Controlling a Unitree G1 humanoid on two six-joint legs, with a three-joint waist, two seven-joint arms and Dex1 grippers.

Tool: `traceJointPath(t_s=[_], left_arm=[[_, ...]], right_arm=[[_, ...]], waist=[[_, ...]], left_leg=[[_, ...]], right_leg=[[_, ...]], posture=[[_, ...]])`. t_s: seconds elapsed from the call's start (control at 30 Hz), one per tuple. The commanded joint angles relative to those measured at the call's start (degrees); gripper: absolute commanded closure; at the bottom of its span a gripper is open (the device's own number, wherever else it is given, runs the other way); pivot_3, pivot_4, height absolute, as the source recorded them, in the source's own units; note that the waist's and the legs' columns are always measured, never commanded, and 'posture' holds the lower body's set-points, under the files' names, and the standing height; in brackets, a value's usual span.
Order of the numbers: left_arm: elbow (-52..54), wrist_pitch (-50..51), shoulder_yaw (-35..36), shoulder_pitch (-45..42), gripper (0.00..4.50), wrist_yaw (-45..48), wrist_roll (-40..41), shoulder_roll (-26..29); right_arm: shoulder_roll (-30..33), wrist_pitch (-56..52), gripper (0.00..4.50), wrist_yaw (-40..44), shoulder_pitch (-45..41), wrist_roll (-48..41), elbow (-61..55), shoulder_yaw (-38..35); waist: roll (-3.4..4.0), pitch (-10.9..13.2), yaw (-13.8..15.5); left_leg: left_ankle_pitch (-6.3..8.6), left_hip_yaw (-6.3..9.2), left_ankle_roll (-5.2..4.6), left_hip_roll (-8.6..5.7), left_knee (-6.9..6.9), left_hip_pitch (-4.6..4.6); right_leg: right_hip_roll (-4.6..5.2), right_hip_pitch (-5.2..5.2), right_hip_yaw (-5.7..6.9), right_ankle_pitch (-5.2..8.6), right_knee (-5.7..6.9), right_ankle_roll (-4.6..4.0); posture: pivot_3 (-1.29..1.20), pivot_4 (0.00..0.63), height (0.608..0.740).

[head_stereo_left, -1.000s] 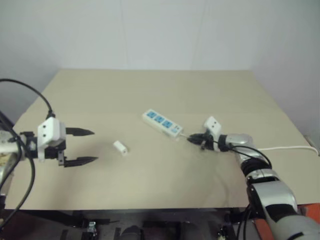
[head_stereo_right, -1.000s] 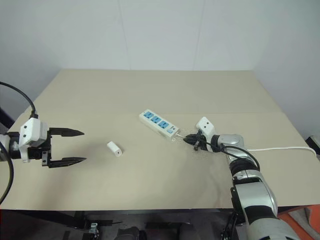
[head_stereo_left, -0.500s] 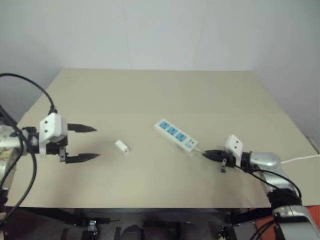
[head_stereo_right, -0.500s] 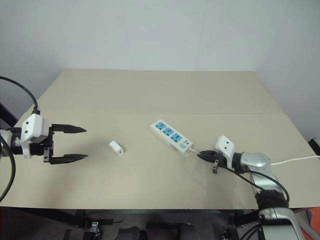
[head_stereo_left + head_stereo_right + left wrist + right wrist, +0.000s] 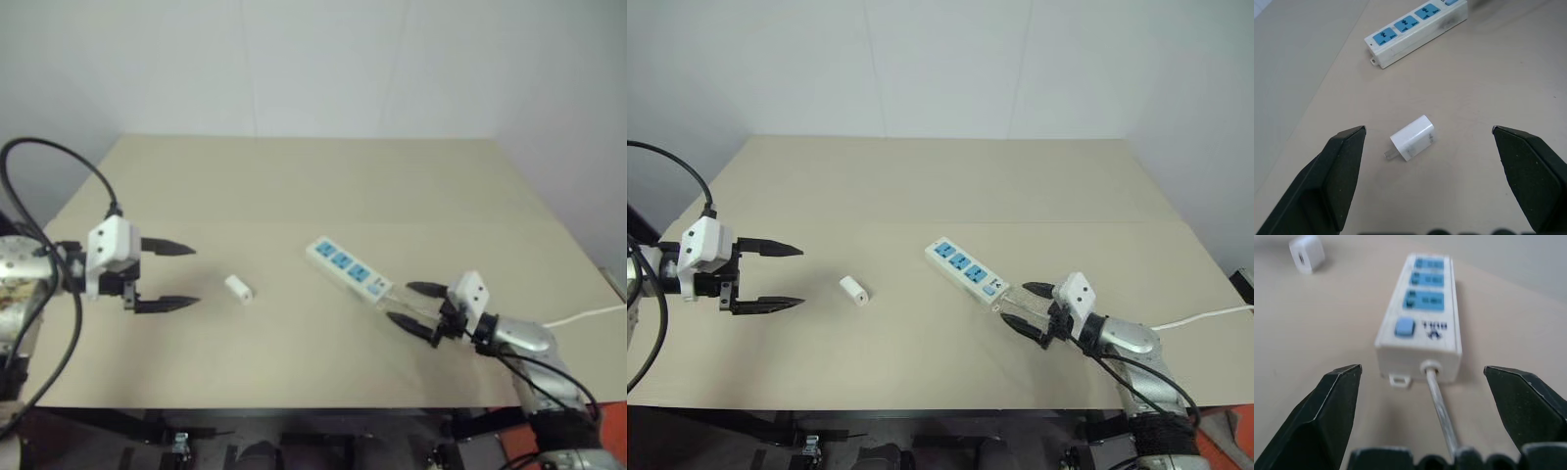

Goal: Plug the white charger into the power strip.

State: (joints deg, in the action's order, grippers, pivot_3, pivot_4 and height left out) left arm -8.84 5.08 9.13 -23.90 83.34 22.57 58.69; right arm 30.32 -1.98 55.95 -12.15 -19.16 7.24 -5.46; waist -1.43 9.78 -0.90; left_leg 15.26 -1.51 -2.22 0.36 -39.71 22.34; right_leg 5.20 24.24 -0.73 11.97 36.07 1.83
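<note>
Beige table [image 5: 294, 176] before a plain white wall [image 5: 313, 59]; contents listed outward from the power strip.

Power strip [image 5: 350, 272]: long flat white bar lying flat on the table, right of centre, set diagonally. Three blue socket faces in a row on top, a blue switch at the end nearer the right gripper. All three sockets unoccupied.

Cord [image 5: 1442, 416]: thin, leaves the switch end of the power strip and runs back between the right gripper's fingers; a further white length [image 5: 583, 315] lies on the table beyond the right arm, toward the right edge.

White charger [image 5: 238, 289]: small rounded white block, lying on its side on the table, well apart from the power strip on its left, not plugged in. In the left wrist view its short prongs [image 5: 1388, 154] point away from the power strip.

Right gripper [image 5: 416, 304]: just beside the switch end of the power strip, pointing at it; fingers spread wide, one on either side of the cord, nothing pinched.

Left gripper [image 5: 176, 275]: farthest from the power strip, beyond the white charger on the left, pointing toward the charger; fingers spread wide, apart from the charger, holding nothing.
</note>
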Motion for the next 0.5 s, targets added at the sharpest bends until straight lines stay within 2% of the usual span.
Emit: traceJointPath(t_s=[0.03,0.17,0.5], left_arm=[[0.4,-0.6,0.7,-1.0,0.00,0.4,0.3,0.7],[0.5,-0.3,0.3,-1.4,0.00,0.2,0.1,0.5],[0.7,-0.4,0.4,-1.3,0.00,-0.2,-0.4,0.6]], right_arm=[[-1.4,0.1,0.03,-3.1,0.2,-0.1,-3.0,-0.5],[-4.0,-1.6,0.03,-5.1,-1.1,-0.8,-3.4,0.8],[-7.2,4.7,0.03,-8.2,-5.4,4.6,3.8,3.6]], waist=[[0.00,0.0,0.0],[0.00,0.0,0.0],[0.00,0.0,0.0]], left_leg=[[0.00,0.00,0.00,0.00,0.00,0.00],[0.00,0.00,0.00,0.01,0.01,0.00],[0.00,-0.01,0.00,0.00,0.01,0.02]], right_leg=[[0.01,0.00,0.00,0.00,0.00,0.00],[-0.01,0.01,0.00,0.00,0.01,0.00],[-0.02,0.02,0.02,0.00,-0.01,0.00]], posture=[[0.00,0.150,0.740],[0.00,0.150,0.740],[0.00,0.150,0.740]])
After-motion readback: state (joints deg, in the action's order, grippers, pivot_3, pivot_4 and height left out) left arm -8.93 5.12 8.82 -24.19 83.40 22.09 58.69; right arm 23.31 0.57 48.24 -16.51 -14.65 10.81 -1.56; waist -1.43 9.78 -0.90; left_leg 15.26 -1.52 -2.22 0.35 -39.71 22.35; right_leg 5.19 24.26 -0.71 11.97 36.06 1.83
